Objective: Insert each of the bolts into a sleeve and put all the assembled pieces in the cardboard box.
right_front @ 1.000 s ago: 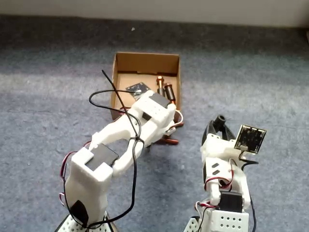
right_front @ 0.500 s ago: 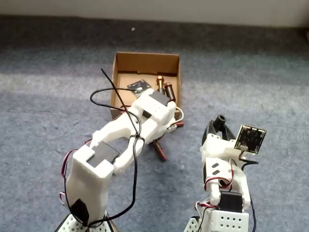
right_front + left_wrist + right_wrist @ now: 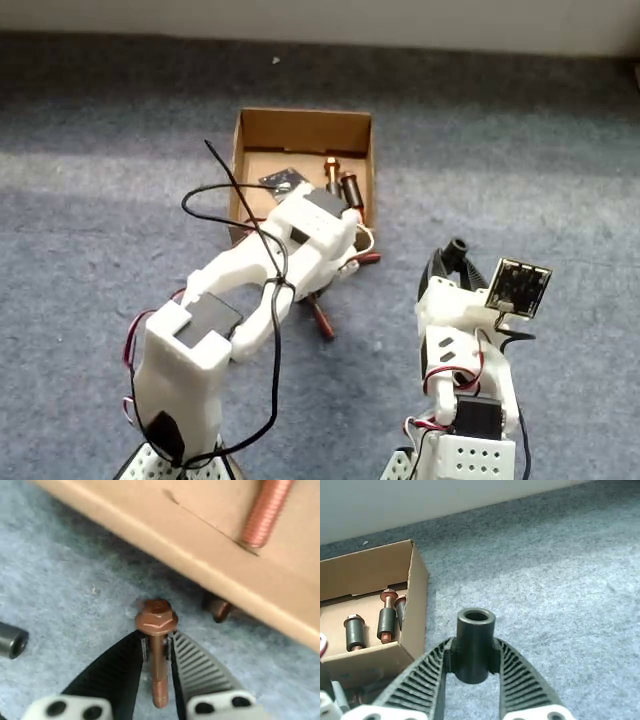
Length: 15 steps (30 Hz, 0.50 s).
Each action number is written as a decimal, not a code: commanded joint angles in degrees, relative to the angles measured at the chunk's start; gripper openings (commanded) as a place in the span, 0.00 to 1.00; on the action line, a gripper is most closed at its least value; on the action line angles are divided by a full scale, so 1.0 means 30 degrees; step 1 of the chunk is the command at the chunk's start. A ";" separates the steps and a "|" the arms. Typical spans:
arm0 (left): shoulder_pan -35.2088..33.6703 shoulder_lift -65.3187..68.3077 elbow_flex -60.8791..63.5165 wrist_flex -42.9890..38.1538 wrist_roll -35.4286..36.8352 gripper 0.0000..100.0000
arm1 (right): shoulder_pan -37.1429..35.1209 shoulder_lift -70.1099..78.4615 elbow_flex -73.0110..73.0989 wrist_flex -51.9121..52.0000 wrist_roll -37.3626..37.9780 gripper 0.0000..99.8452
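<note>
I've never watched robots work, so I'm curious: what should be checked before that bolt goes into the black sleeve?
1. Left jaws grip the hex-head bolt: ok.
2. Right jaws grip the black sleeve: ok.
3. Sleeve's bore open: ok.
4. Bolt lined up with sleeve: not ok, they are far apart.
5. Space left in the cardboard box beside the assembled pieces: ok.

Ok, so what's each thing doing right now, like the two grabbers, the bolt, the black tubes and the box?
left gripper: jaws shut on a bolt.
bolt: held by its shank, head sticking out past the jaws.
right gripper: jaws shut on a sleeve.
held sleeve: upright, no bolt in its open end.
loose sleeve: lying on its side on the carpet.
cardboard box: open, with assembled pieces lying inside.
</note>
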State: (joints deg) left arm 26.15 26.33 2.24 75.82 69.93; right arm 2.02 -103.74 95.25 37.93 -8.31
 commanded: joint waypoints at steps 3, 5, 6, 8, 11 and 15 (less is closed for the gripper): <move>-0.0396 -0.4088 0.0689 0.1553 -0.2256 0.01 | 0.0132 -0.0220 -0.0308 -0.0542 0.0000 0.01; -0.0396 -0.5231 0.1275 0.1553 -0.3282 0.01 | 0.0132 -0.0220 -0.0308 -0.0542 0.0000 0.01; -0.0366 -0.5788 0.1509 0.1553 -0.3810 0.01 | 0.0132 -0.0220 -0.0308 -0.0542 0.0000 0.01; -0.0366 -0.6989 0.2066 0.1553 -0.4982 0.01 | 0.0132 -0.0220 -0.0308 -0.0542 0.0000 0.01; -0.0396 -0.8894 0.2945 0.1553 -0.6212 0.01 | 0.0103 -0.0220 -0.0308 -0.0454 0.0000 0.01; -0.0396 -1.1443 0.4498 0.0879 -0.8059 0.01 | 0.0073 -0.0220 -0.0308 -0.0425 0.0000 0.01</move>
State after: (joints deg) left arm 25.63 0.92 12.97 80.04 50.95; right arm 2.02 -103.74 95.25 37.93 -8.31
